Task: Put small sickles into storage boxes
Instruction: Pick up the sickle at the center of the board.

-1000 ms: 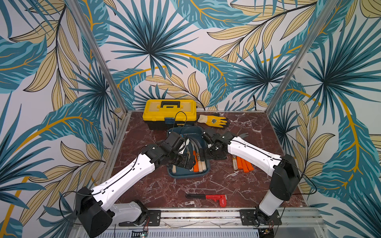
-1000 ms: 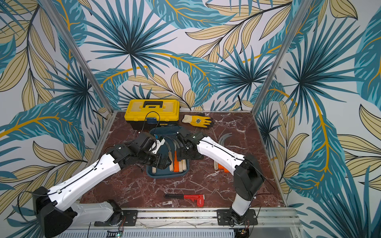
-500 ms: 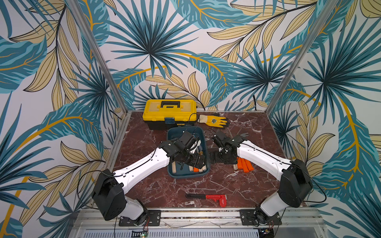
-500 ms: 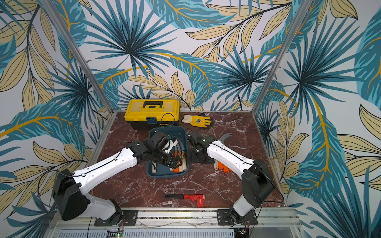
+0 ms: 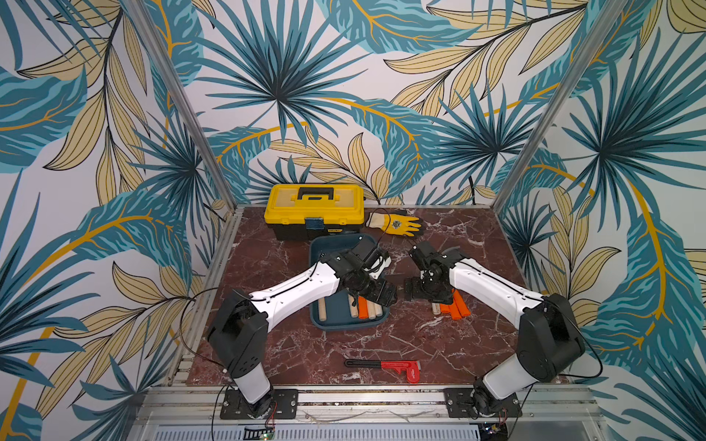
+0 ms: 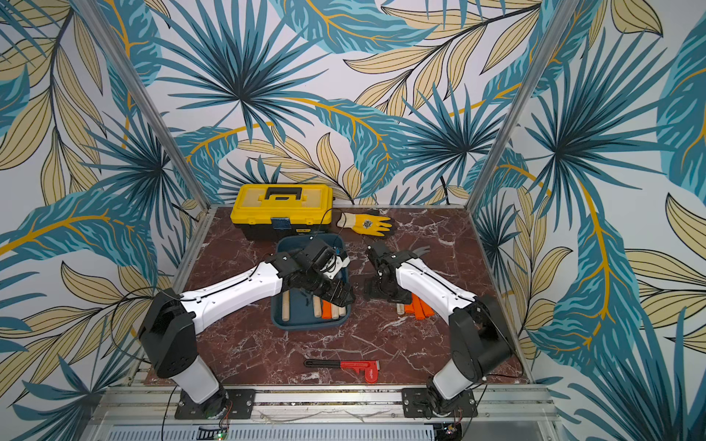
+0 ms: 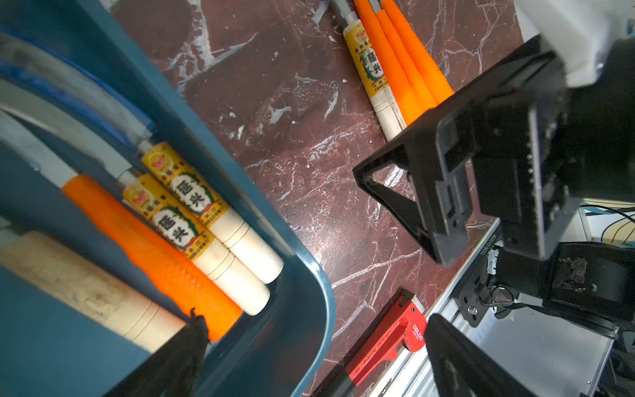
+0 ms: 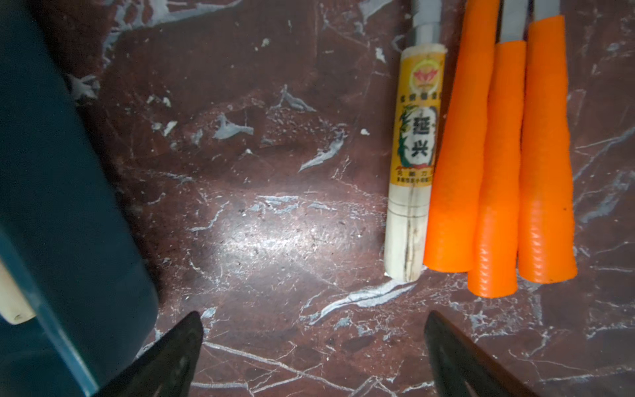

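Although several small sickles (image 7: 165, 220) are already laid handle beside handle inside the storage box (image 5: 345, 326), which is seen at the centre of both top views, the task is judged to be only about half done. Four remaining sickles (image 8: 481, 154), one with a pale handle and three with orange handles, are seen on the bench (image 8: 257, 223) just right of the box in the frame, touching each other. The right gripper (image 8: 312, 316) is held wide open and empty over bare bench near them. The left gripper (image 7: 314, 319) is also opened, with nothing held, above the box edge.
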{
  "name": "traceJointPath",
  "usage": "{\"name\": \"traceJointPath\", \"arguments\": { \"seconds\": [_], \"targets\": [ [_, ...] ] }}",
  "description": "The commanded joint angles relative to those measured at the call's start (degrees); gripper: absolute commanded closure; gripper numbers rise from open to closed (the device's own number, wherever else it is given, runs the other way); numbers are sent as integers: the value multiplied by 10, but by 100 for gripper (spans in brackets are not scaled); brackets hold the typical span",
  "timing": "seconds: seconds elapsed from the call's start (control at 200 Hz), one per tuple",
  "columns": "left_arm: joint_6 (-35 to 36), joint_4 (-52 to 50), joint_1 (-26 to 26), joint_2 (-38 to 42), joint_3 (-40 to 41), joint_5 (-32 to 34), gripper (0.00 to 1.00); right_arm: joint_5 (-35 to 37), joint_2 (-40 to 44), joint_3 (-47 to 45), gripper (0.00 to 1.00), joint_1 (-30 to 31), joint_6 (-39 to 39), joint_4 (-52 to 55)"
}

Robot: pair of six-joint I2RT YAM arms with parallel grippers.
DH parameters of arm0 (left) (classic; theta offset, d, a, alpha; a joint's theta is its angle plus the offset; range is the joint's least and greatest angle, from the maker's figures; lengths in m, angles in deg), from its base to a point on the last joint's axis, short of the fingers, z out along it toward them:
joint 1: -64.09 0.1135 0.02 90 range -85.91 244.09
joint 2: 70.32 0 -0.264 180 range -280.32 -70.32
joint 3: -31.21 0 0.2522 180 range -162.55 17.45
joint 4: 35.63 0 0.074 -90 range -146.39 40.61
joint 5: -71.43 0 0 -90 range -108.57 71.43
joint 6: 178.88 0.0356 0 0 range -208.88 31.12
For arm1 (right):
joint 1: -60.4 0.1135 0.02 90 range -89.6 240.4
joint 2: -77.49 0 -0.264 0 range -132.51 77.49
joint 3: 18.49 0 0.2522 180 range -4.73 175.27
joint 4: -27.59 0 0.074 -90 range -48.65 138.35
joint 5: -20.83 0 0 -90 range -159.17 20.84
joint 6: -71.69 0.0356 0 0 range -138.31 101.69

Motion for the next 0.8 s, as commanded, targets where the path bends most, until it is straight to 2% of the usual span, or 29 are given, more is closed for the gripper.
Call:
{"name": "traceJointPath", "arguments": {
  "seconds": [0.0,0.501,0.796],
  "targets": [
    [23,14,-3,-24,-32,-24,1,8,-22,-12,1,-17,-21,-11],
    [49,13,-6,-97,-109,-74,1,-20,-97,4,1,-68,-44,-46],
    [56,13,4,-94,-103,-76,1,-31,-133,17,13,-71,-46,-61]
  ]
}}
